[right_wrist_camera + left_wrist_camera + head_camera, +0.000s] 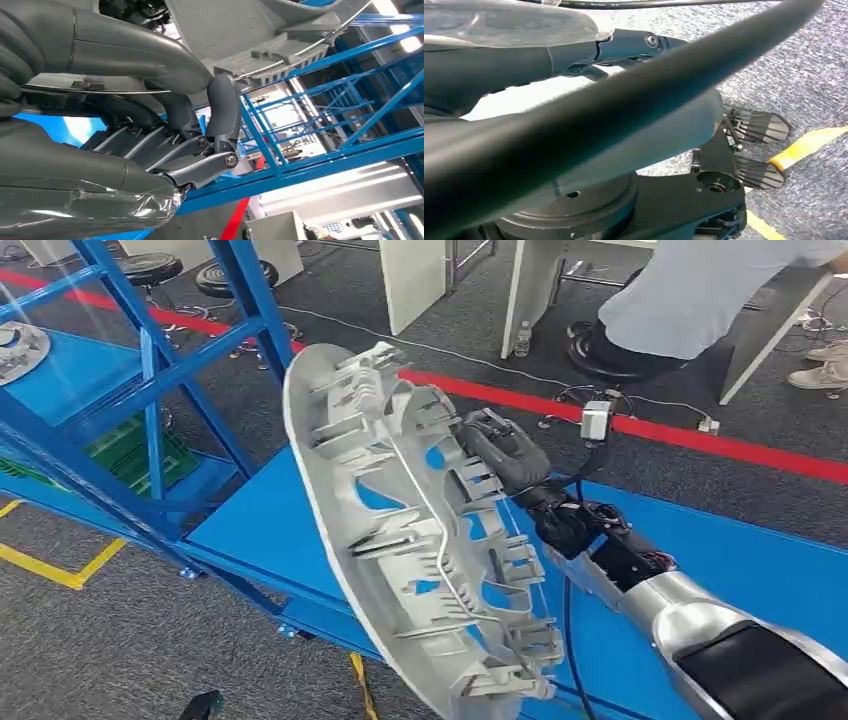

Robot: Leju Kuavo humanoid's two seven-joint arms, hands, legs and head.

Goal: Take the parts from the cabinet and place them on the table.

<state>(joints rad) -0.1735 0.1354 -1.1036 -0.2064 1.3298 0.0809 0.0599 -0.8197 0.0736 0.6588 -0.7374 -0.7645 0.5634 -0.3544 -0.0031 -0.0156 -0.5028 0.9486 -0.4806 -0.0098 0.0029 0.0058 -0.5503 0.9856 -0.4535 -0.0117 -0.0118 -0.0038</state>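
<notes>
I can read no brand, label or writing on anything here.

My right hand (pixel 510 455) grips the part (pixel 420 530), a large pale grey moulded plastic piece, oval and shallowly dished. Its ribbed inner side faces me, full of clips, webs and cut-outs, with a thin bent metal rod (pixel 435 540) running down across it. I hold it up on edge, tilted, above the blue table (pixel 760 560), not resting on it. In the right wrist view my thumb (pixel 125 50) presses one face of the part's rim (pixel 240 30) and my darker fingers (pixel 222 107) curl round the other.

My left hand (pixel 624 45) appears in the left wrist view as dark fingers against the floor; I cannot tell how they are set.

The table is a flat bright blue top. To its left stands the blue steel-framed cabinet (pixel 150 370), with another pale grey part (pixel 15 350) lying on its upper shelf. The floor is dark grey carpet (pixel 120 650) marked with a red line (pixel 700 435) and yellow tape (pixel 60 570). Beyond the line stand white desk legs (pixel 415 280), two black stools (pixel 150 265) and a seated person (pixel 700 300) in a light grey top and pale beige shoes.
</notes>
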